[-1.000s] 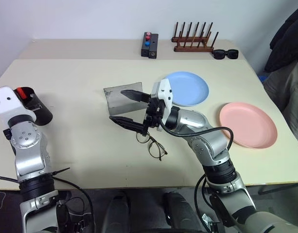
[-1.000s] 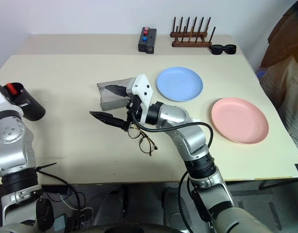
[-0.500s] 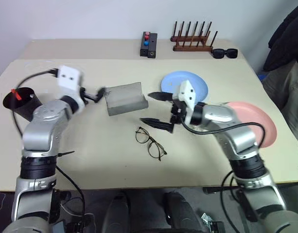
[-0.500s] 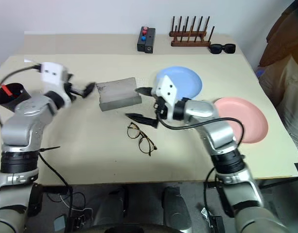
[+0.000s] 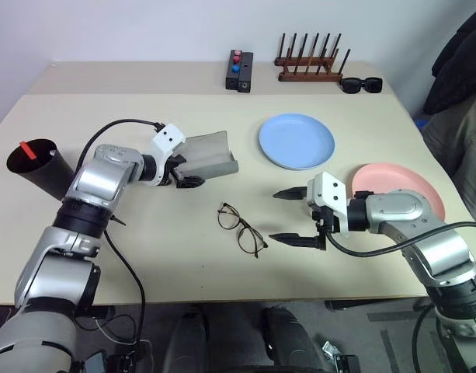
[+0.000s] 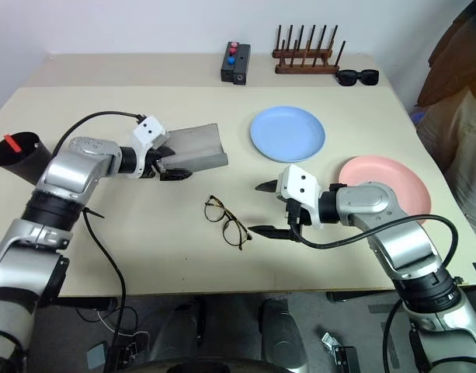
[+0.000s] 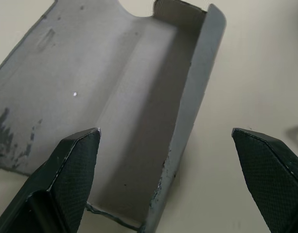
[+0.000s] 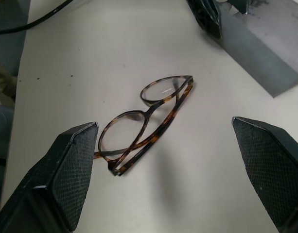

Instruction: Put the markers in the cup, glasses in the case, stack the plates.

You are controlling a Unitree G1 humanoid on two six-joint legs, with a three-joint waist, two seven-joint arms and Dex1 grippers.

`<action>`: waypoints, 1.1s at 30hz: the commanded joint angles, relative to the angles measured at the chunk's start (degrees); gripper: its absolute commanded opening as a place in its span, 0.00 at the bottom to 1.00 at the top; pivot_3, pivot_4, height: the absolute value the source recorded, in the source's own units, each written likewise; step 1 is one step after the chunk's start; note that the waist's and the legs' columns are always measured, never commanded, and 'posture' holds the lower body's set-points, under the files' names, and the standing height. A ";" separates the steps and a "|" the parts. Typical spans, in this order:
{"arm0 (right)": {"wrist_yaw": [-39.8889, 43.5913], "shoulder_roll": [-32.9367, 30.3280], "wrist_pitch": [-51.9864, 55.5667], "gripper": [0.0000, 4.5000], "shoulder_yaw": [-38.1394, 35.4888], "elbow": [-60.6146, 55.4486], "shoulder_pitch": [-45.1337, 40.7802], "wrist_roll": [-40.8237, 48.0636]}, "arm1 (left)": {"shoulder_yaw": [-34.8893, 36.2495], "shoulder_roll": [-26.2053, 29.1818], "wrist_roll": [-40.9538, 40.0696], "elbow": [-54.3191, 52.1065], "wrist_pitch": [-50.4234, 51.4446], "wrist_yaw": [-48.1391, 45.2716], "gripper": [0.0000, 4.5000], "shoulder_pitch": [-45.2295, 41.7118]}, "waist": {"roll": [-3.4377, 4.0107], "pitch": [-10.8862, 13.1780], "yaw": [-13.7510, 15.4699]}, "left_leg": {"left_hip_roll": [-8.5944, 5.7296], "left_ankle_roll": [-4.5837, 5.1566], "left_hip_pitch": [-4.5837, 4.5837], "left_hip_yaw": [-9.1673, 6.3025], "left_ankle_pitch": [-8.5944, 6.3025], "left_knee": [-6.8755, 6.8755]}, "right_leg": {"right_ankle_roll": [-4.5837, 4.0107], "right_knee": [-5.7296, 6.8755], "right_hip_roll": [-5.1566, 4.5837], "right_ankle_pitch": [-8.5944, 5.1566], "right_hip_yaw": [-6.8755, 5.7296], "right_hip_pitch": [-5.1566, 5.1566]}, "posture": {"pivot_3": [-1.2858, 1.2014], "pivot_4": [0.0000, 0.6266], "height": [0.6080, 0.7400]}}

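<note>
Glasses (image 5: 242, 228): folded on the table (image 5: 144, 256), long axis running 10 to 4 o'clock.
Right gripper (image 5: 293, 217): jaws wide, empty, at 3 o'clock of the glasses, pointing at them; the nearer arm.
Case (image 5: 208, 155): open, at 11 o'clock of the glasses.
Left gripper (image 5: 187, 172): jaws wide around the case's end.
Right wrist view: tortoiseshell frame.
</note>
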 commanded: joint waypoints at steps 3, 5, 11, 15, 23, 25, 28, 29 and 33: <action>-3.23 0.09 0.88 1.00 -3.52 -1.67 0.90 0.48 | -0.50 -1.79 2.81 5.16 -4.98 -4.57 0.87 -3.06 | 0.00 0.00 0.00 | 0.00 0.00 0.00 0.00 0.00 0.01 | 0.00 0.00 0.00 0.00 0.00 0.00 | 0.52 0.24 1.00; -5.38 1.07 0.86 1.00 -4.42 -0.56 1.29 -0.01 | 0.06 -2.50 3.25 6.62 -5.85 -5.45 0.70 -3.32 | -0.01 0.00 -0.07 | 0.00 0.00 -0.01 -0.01 0.00 0.00 | 0.00 0.01 0.00 0.01 0.00 0.00 | 0.52 0.24 1.00; -8.26 2.48 1.61 1.00 -7.19 -0.12 2.82 1.44 | -0.18 -1.97 5.05 5.75 -8.14 -8.52 0.02 -1.50 | 0.00 0.01 -0.05 | 0.01 0.02 -0.01 -0.01 0.00 -0.01 | 0.02 0.01 0.01 0.01 -0.01 0.00 | 0.52 0.24 1.00; -8.59 2.61 1.55 1.00 -7.69 -0.52 3.93 1.88 | -0.14 -0.39 6.42 4.22 -12.19 -10.63 0.02 0.49 | 0.00 0.01 -0.13 | 0.01 0.02 0.00 -0.01 0.00 0.00 | 0.02 0.03 0.01 0.01 0.00 0.00 | 0.52 0.24 1.00; -7.94 3.37 3.47 1.00 -6.45 -2.01 3.69 4.35 | 2.55 8.15 4.89 -2.87 -21.93 -20.15 0.02 8.70 | 0.01 0.01 -0.25 | 0.02 0.03 0.03 0.00 0.00 -0.01 | 0.00 0.09 0.01 0.01 0.01 -0.01 | 0.52 0.24 1.00; -8.47 4.37 6.74 1.00 -5.47 -2.98 2.73 6.30 | 3.29 11.42 4.78 -4.85 -23.77 -22.42 0.02 11.46 | 0.01 0.01 -0.30 | 0.04 0.03 0.03 0.00 0.00 -0.01 | 0.00 0.11 0.02 0.01 0.02 -0.02 | 0.52 0.24 1.00; -10.39 6.30 11.21 1.00 -3.37 -4.30 0.82 7.55 | 4.82 15.81 4.10 -8.78 -26.13 -25.17 0.02 16.27 | 0.01 0.01 -0.29 | 0.04 0.03 0.06 0.01 0.00 0.02 | -0.03 0.14 0.02 0.01 0.02 -0.01 | 0.52 0.24 1.00; -11.39 7.14 12.85 1.00 -2.43 -4.46 -0.03 7.67 | 5.66 17.28 3.39 -10.76 -26.20 -26.03 0.02 18.29 | 0.04 0.01 -0.21 | 0.05 0.03 0.06 0.01 0.00 0.04 | -0.04 0.14 0.02 0.00 0.03 -0.02 | 0.52 0.24 1.00; -14.17 9.60 16.27 1.00 -0.62 -3.50 -2.40 7.37 | 7.91 20.38 0.46 -18.96 -24.16 -27.45 0.02 24.67 | 0.04 0.02 0.14 | 0.06 0.03 0.06 0.04 0.00 0.02 | -0.06 0.12 -0.01 0.00 0.03 -0.02 | 0.52 0.24 1.00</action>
